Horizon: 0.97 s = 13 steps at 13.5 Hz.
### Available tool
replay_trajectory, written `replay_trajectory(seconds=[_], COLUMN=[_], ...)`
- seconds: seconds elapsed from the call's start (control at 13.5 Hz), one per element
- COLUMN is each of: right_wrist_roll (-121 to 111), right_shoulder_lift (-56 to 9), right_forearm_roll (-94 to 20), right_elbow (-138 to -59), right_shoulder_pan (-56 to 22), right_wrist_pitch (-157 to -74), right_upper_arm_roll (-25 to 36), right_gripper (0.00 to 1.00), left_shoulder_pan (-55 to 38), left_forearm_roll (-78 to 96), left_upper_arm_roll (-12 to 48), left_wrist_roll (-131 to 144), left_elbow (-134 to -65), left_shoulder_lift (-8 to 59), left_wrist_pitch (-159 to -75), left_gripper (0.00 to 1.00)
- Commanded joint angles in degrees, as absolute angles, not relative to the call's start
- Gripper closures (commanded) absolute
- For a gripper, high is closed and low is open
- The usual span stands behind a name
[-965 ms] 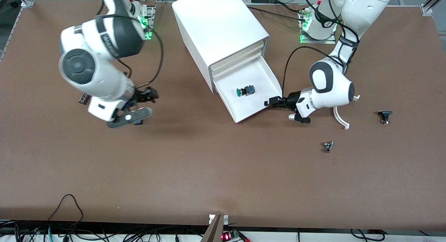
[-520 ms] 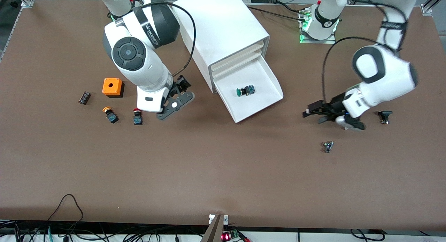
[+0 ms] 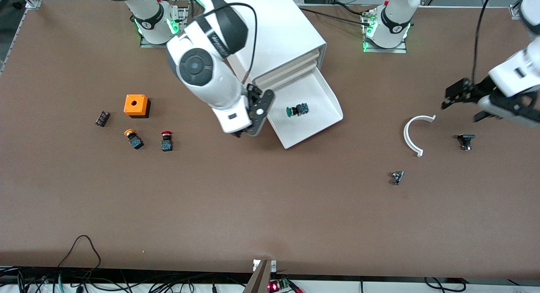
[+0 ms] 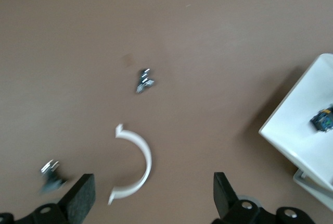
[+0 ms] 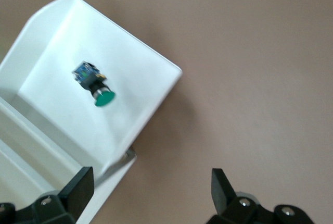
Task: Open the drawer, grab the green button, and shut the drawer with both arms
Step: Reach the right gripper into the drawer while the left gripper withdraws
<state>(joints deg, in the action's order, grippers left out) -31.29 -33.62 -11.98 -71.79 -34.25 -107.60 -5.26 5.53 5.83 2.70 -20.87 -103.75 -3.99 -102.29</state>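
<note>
White cabinet [image 3: 270, 36] stands toward the robots' bases in the front view, its bottom drawer [image 3: 314, 128] pulled out toward the camera. On the drawer floor lies the button [image 3: 297, 110], on its side, green cap pointing toward the right arm's end of the table. The right gripper [image 3: 253, 116] hangs over the drawer's edge on the right arm's side, empty. The left gripper [image 3: 464, 102] is in the air over the table at the left arm's end, well apart from the drawer, empty. Under it and nearer the camera lie a white arc [image 3: 413, 135], a black part [image 3: 465, 141] and a small metal part [image 3: 397, 177]. Toward the right arm's end sit an orange box [image 3: 136, 105], an orange-capped button [image 3: 134, 138], a red-capped button [image 3: 166, 141] and a small dark block [image 3: 102, 118].

From the left wrist, the fingers [image 4: 80, 199] are spread wide with nothing between them; below are the arc [image 4: 136, 164], the metal part [image 4: 144, 80], the black part [image 4: 51, 176] and a corner of the drawer [image 4: 291, 130].

From the right wrist, the fingers [image 5: 80, 187] are likewise wide apart and empty, above the drawer's corner [image 5: 161, 78]; the button [image 5: 93, 85] lies apart from them in the tray.
</note>
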Motion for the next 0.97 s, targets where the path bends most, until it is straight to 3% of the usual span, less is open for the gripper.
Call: replay_trajectory(seconds=[0.0, 0.45, 0.89], right_wrist_roll=[-35.4, -39.1, -42.9], right_shoulder_lift=[-42.8, -47.3, -48.8], right_forearm_roll=[-12.7, -12.3, -9.4], right_elbow=[-59.8, -59.7, -61.5], right_shoulder_pan=[-35.7, -40.8, -43.0], right_wrist_pitch=[-107.6, -116.8, -115.8], right_upper_arm_roll=[-7.1, -6.9, -6.7], right_gripper=[0.00, 0.00, 0.00], left_shoulder_pan=[4.7, 4.4, 4.3], left_forearm_roll=[0.9, -2.7, -2.7], left_upper_arm_roll=[2.9, 3.6, 3.5], left_wrist_roll=[-12.2, -7.9, -8.7], left_elbow=[-99.4, -98.1, -97.9], left_shoulder_lift=[-4.3, -4.2, -3.8], left_wrist_pitch=[-97.0, -95.2, -96.2], left_gripper=[0.00, 0.00, 0.00])
